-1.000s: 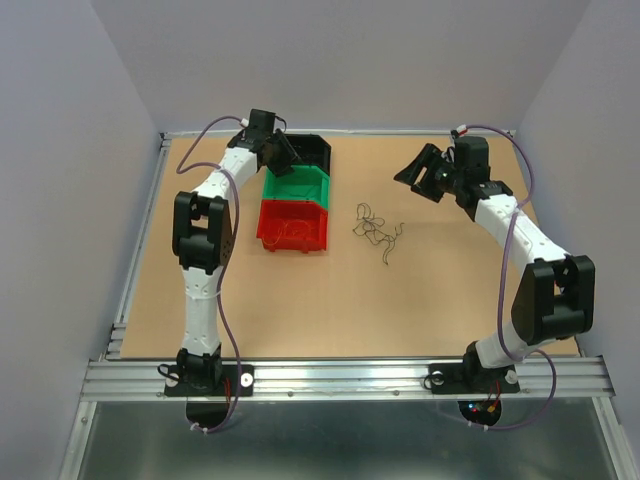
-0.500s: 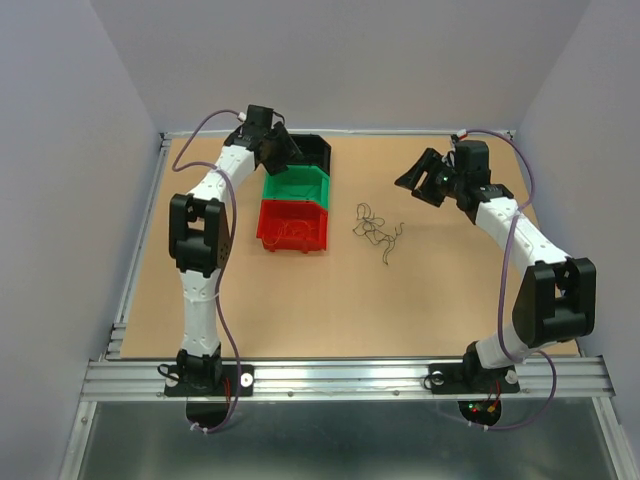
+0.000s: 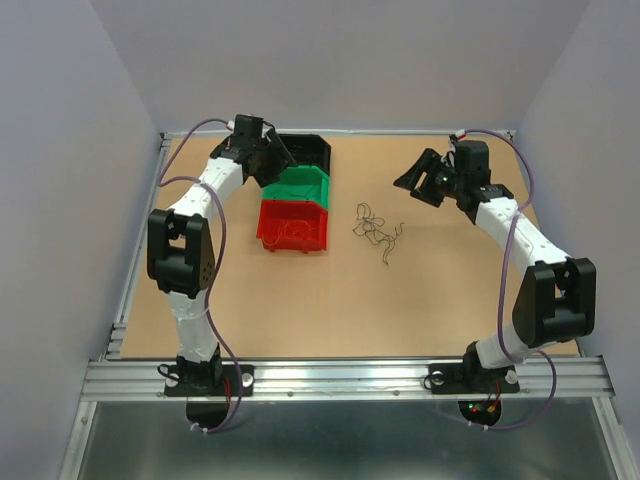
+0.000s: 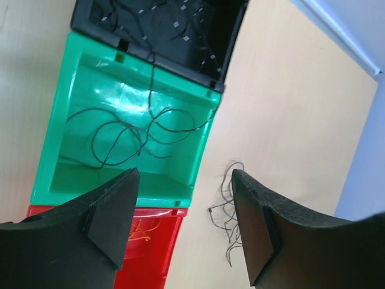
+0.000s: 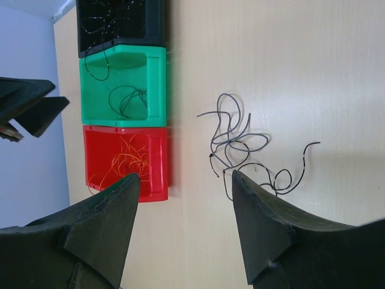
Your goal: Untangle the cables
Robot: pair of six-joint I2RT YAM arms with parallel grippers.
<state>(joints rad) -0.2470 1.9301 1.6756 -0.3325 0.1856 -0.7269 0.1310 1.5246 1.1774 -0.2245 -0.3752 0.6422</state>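
The loose cables [image 3: 375, 231] are thin grey and black wires in a small clump on the table, right of the bins. They also show in the left wrist view [image 4: 226, 208] and the right wrist view [image 5: 239, 143]. My left gripper [image 3: 276, 160] is open and empty, hovering over the green bin [image 3: 318, 188] and black bin [image 3: 322, 150]. My right gripper [image 3: 417, 179] is open and empty, up in the air to the right of the clump. A dark wire [image 4: 129, 135] lies in the green bin, orange wire [image 5: 126, 162] in the red bin [image 3: 268, 230], and black wire in the black bin.
The three bins stand in a row, black farthest, green in the middle [image 4: 162, 180], red nearest [image 4: 150, 241]. The table's far edge and right wall [image 4: 367, 150] lie beyond the clump. My left gripper's fingers [image 5: 36, 111] show at the left edge of the right wrist view.
My left arm has swung its elbow out to the left and its gripper has shifted a little left and up over the bins. The right arm and the clump have hardly moved.
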